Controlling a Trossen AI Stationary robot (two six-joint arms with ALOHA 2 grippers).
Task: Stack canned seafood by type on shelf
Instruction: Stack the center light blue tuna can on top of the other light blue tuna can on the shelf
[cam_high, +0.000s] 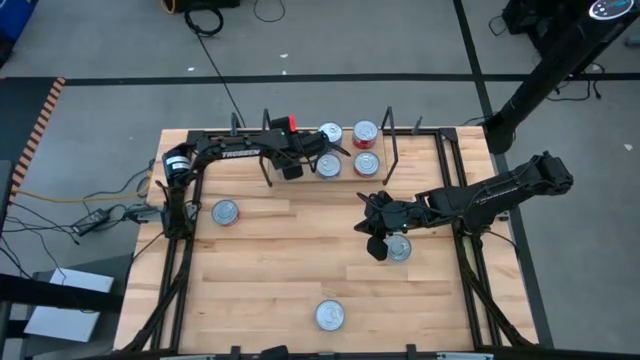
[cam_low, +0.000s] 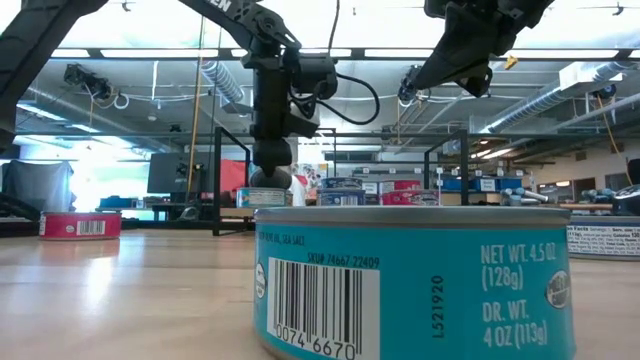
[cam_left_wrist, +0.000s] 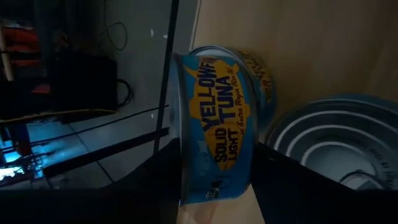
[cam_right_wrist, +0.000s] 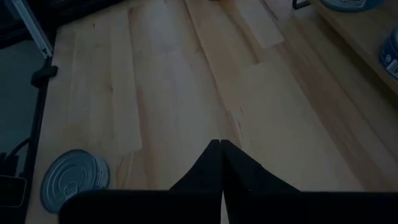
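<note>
The left gripper (cam_high: 296, 165) is at the left end of the narrow light-wood shelf (cam_high: 345, 150) at the far side of the worktop (cam_high: 290, 260). Its jaws stand part-open around a flat round blue-labelled tuna tin (cam_left_wrist: 214, 124), which is set on edge between them. A second silver-lidded tin (cam_left_wrist: 342, 146) sits just beside it.

Risk: the tin is on edge, so if the jaws widen before it lies flat, it can roll or tip against its neighbour and off the shelf.

Risk: a red-labelled tin (cam_high: 365, 133) stands near on the shelf; a blue tin set there mixes types.

The right gripper (cam_high: 377, 230) hovers with jaws pressed together and empty, just beside a silver-lidded tin (cam_high: 399, 248) on the worktop. A descent with the jaws together pushes that tin away.
</note>
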